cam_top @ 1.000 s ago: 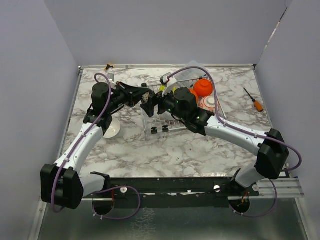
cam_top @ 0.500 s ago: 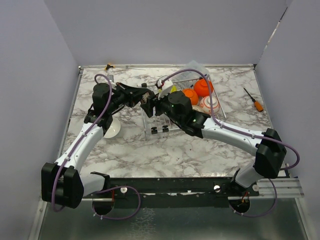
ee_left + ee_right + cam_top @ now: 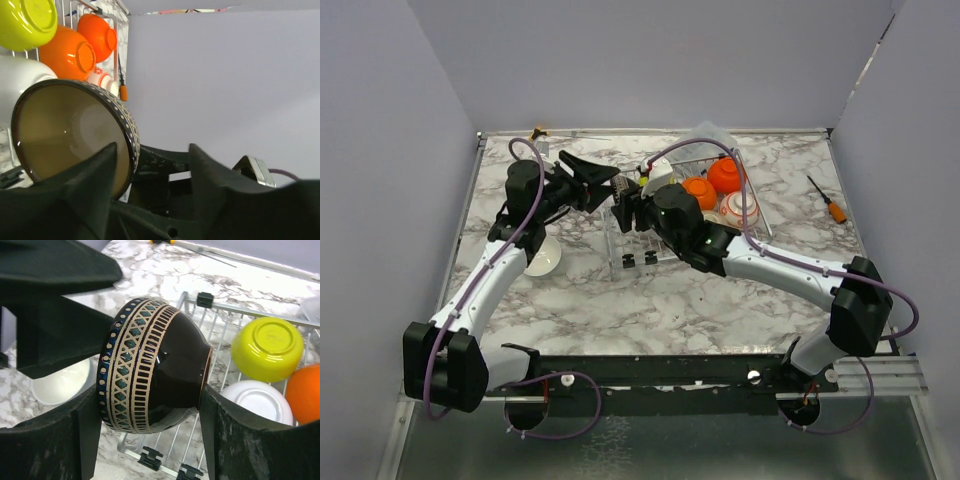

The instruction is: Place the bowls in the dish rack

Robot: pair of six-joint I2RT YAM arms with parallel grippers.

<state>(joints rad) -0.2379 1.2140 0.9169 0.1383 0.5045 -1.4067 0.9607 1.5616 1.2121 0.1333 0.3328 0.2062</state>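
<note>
The dark bowl (image 3: pixel 150 365), brown with cream and blue bands, lies on its side just above the left end of the dish rack (image 3: pixel 235 307), with its mouth facing the left arm. The right gripper (image 3: pixel 150 397) clamps it from rim to foot, so the rack seems to lie straight below that hand. The left gripper (image 3: pixel 152 150) stands parted astride the rim, gripping nothing.

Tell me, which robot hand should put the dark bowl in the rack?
Right. The right hand clamps the dark brown bowl between both fingers, at the dish rack's edge. The left hand is open and grips nothing.
</note>
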